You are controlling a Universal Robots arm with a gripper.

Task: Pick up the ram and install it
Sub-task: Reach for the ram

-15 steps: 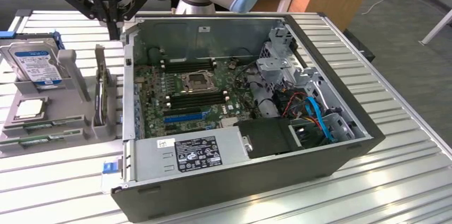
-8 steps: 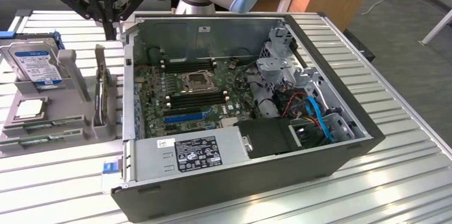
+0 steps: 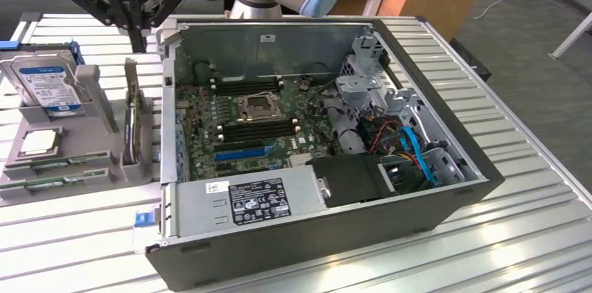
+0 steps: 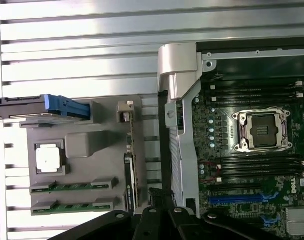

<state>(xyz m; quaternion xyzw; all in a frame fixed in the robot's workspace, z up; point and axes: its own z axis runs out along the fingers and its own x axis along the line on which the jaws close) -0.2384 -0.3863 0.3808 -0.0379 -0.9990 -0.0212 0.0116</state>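
Observation:
Two ram sticks, long green boards, lie flat in the slots of a grey holder (image 3: pixel 93 168) at the exterior view's left. One ram stick (image 3: pixel 57 164) (image 4: pixel 73 185) lies beside the other (image 3: pixel 44 183) (image 4: pixel 73 205). My black gripper (image 3: pixel 137 42) (image 4: pixel 161 198) hangs shut with nothing in it, above the far end of the holder and close to the case's corner, well apart from the ram. The open computer case (image 3: pixel 444 203) shows the motherboard's black memory slots (image 3: pixel 248 127) (image 4: pixel 257 167) next to the bare processor socket (image 3: pixel 257 106) (image 4: pixel 263 131).
On the same holder stand a silver hard drive (image 3: pixel 46 82) (image 4: pixel 22 107), a square processor chip (image 3: pixel 39 142) (image 4: pixel 47 159) and an upright expansion card (image 3: pixel 138 123) (image 4: pixel 130 175). The case's metal wall (image 4: pixel 179 130) rises between holder and motherboard. All rests on a slatted metal table (image 3: pixel 518 237).

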